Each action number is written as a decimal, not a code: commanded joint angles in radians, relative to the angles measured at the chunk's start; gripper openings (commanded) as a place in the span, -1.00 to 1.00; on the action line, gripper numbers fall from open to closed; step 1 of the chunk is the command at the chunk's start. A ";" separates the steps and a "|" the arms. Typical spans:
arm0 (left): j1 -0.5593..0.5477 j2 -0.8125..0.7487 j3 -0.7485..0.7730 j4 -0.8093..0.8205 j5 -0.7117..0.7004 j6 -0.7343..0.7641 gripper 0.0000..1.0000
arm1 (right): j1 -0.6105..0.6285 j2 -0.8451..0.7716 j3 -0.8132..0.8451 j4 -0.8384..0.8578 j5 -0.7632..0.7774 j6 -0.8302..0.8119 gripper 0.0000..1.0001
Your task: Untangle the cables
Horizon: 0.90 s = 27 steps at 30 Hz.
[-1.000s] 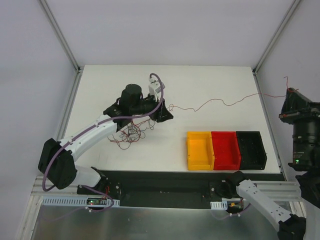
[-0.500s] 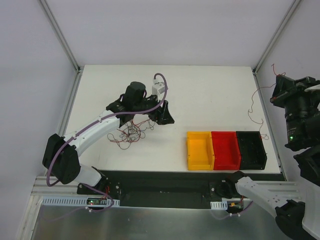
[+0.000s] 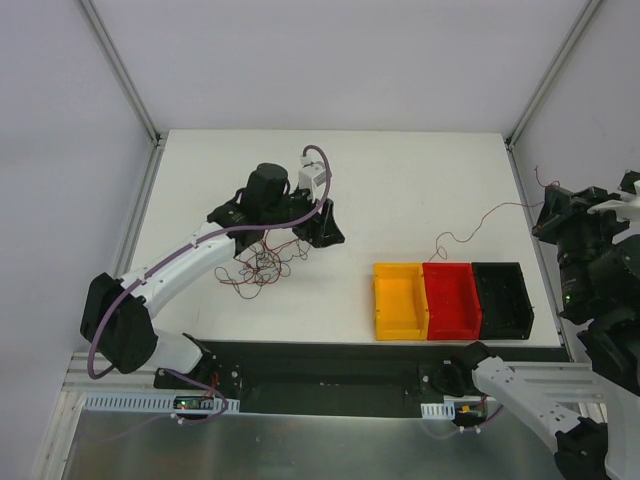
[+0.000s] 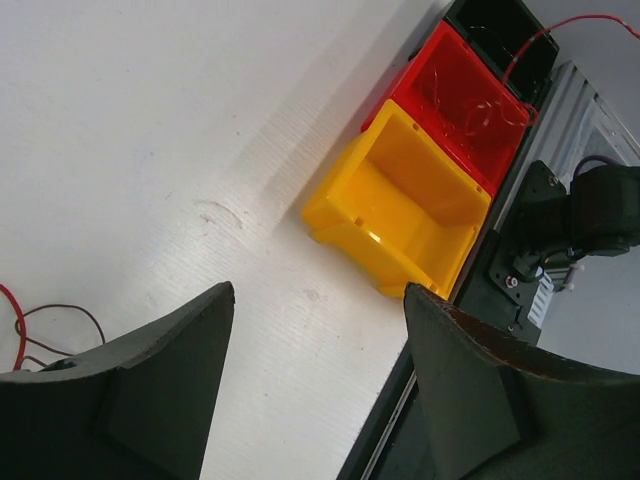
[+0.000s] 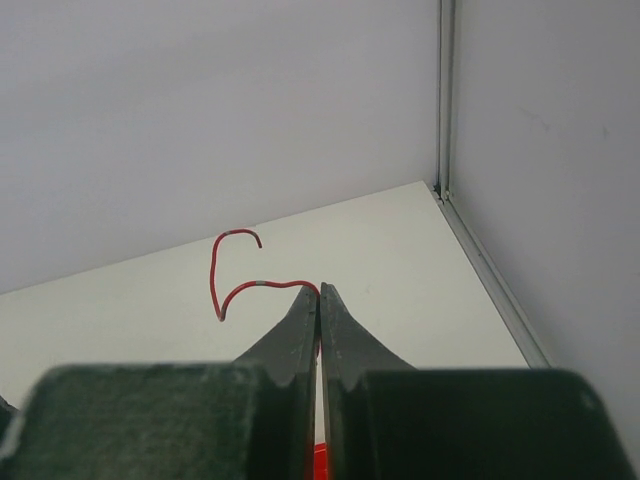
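Observation:
The cables (image 3: pixel 262 264) lie as a small scribbly tangle of dark red, brownish and black wires at the table's left middle. A few strands show at the left edge of the left wrist view (image 4: pixel 28 322). My left gripper (image 3: pixel 322 230) is open and empty just right of the tangle, well above the table; its view (image 4: pixel 318 292) shows bare table between the fingers. My right gripper (image 3: pixel 548 208) is raised at the right edge of the table and shut on one red wire (image 3: pixel 470 222). This wire trails left and ends just behind the red bin. Its hooked end sticks out past the shut tips (image 5: pixel 318 290).
Three bins stand in a row at the front right: yellow (image 3: pixel 400 300), red (image 3: pixel 452 300) and black (image 3: pixel 503 300). They also show in the left wrist view, where a wire hangs across the view of the red bin (image 4: pixel 455 100). Grey walls and metal rails close in the table.
The red wire came free of the tangle. My right gripper swung it up at the right edge, then lowered, so its loose end now trails toward the bins. The left gripper shifted slightly.

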 commanded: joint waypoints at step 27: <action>0.015 -0.082 0.019 -0.003 -0.072 0.038 0.36 | -0.004 -0.056 -0.142 -0.171 0.027 0.060 -0.99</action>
